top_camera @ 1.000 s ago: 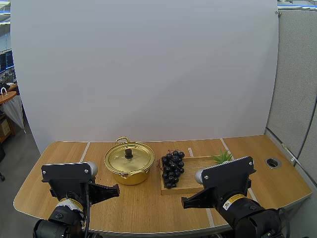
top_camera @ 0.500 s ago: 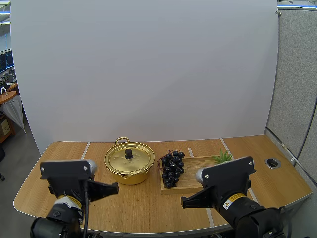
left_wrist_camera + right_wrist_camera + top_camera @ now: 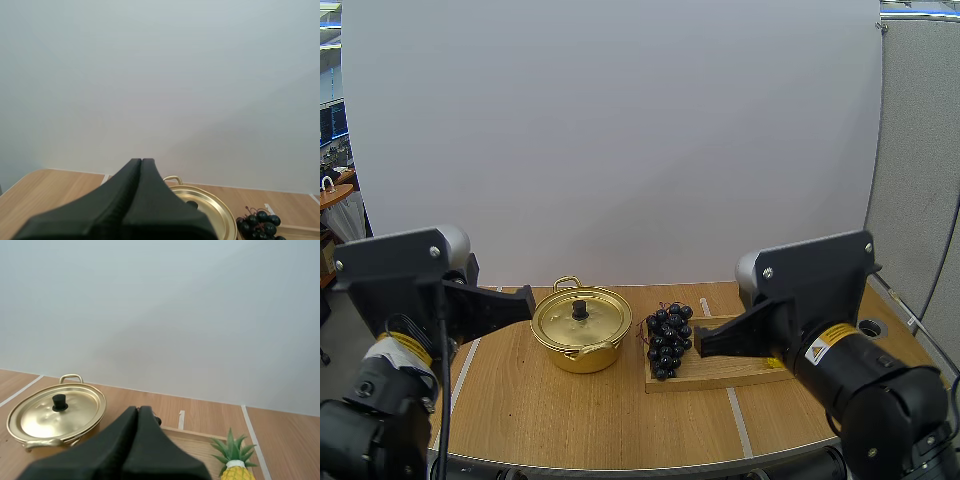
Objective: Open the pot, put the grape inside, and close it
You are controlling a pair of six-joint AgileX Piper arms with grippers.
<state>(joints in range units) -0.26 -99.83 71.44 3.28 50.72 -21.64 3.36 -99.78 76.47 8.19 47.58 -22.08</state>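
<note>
Pot [image 3: 580, 332]: gold, two loop handles, standing upright on the table [image 3: 620, 415]. The lid [image 3: 582, 320] is seated flat on it, with the black knob [image 3: 580, 310] at its centre. The pot is closed, so I cannot tell what is inside.

Wooden tray [image 3: 715, 373]: just beside the pot, on the side toward my right arm, and not touching it. It holds two things. The bunch of grapes [image 3: 668, 341], dark and nearly black, lies on the tray end nearest the pot and hangs a little over that edge. A small pineapple [image 3: 234, 461] with a green crown lies on its side at the tray end farthest from the pot.

Left gripper [image 3: 527, 296]: raised above the table on the pot's outer side, away from the tray, its tip pointing toward the pot. The wrist view shows my fingers pressed together as one dark wedge [image 3: 141, 161], holding nothing, with the pot's rim [image 3: 212, 212] and the grapes [image 3: 257, 225] beyond the tip.

Right gripper [image 3: 698, 347]: raised over the tray, on the far side of the grapes from the pot. Its fingers are pressed together too [image 3: 138, 410], holding nothing. The pot [image 3: 57, 412] sits well off to one side of the tip, and the tray [image 3: 192, 445] is below it.
</note>
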